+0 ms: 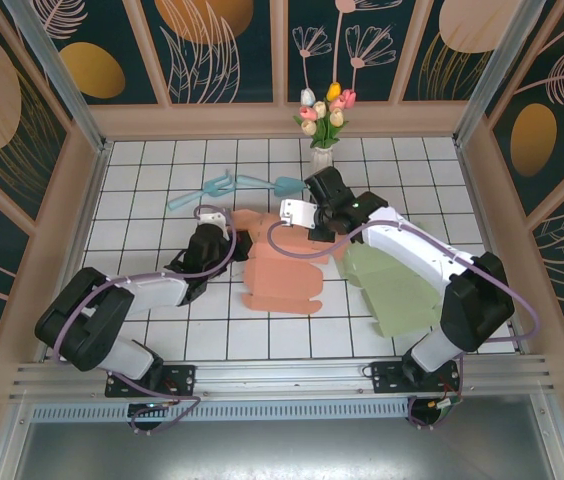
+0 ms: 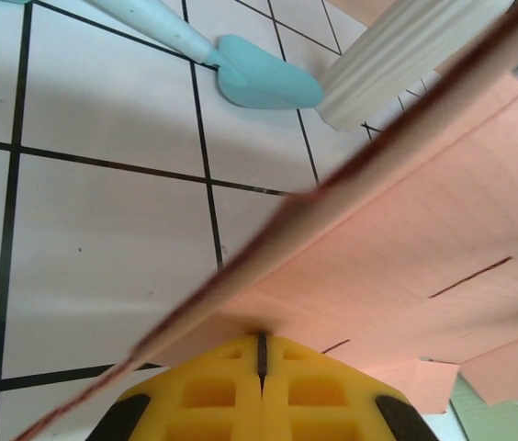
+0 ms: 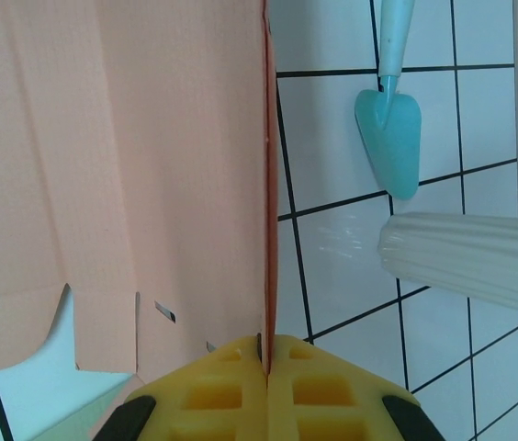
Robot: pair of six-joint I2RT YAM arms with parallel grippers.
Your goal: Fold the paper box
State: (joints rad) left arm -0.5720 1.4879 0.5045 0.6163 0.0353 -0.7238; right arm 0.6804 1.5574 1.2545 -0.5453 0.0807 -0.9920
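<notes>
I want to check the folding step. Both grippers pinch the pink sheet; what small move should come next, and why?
Probably open the left gripper, to let go of its edge. The left gripper and the right gripper are each shut on an edge of the pink sheet; the pinched flaps rise off the table, while the middle lies flat.

This looks like a robotics lab cell dressed up as a home corner, not a real room. Aluminium frame posts (image 1: 50, 75) and a slotted metal rail (image 1: 282, 375) box in a white tiled tabletop (image 1: 142, 180). The left arm (image 1: 112, 310) and right arm (image 1: 432, 260) are bolted at that rail. Wall panels (image 1: 212, 40) carry printed botanical wallpaper above wooden trim (image 1: 192, 120), and a vase of tulips (image 1: 323, 125), probably artificial, stands at the back.
</notes>
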